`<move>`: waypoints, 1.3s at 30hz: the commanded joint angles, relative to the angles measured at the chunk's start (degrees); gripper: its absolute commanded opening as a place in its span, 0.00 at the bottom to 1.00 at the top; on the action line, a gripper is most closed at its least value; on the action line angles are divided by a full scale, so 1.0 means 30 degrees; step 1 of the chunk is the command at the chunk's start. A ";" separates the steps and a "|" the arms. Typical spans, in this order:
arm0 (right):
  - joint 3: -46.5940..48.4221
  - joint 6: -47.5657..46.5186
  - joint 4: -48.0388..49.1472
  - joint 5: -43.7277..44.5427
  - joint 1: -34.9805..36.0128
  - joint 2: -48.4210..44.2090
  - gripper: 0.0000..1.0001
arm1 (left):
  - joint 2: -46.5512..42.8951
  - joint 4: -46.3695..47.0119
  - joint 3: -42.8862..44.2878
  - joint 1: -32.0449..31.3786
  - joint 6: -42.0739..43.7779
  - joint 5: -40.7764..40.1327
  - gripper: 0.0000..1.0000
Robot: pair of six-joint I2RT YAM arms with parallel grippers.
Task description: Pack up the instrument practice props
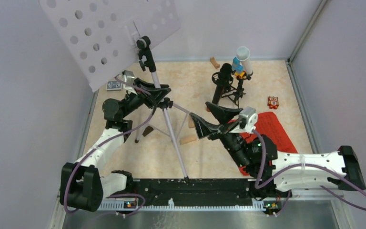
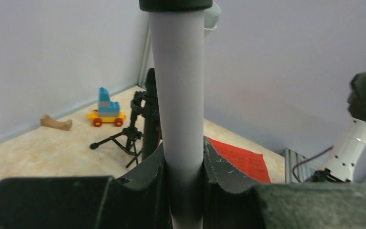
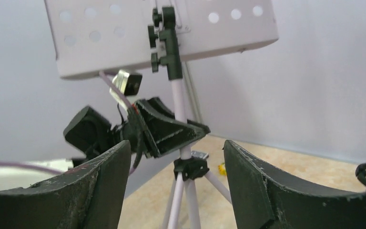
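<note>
All three views sharing stand pole (image 1: 155, 76)

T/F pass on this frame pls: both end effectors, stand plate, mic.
1. The left end effector is shut on the music stand pole. True.
2. The right end effector holds the red sheet music. False: it is open and empty; the sheets lie on the table.
3. The perforated plate is mounted at the top of the pole. True.
4. The microphone lies flat on the table. False: it stands upright on the small black tripod.
</note>
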 commanded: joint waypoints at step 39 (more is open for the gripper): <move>-0.2181 1.0906 -0.3820 -0.3719 -0.1014 0.8312 0.44 | -0.1629 -0.3125 -0.2343 -0.2921 1.2225 0.1180 0.79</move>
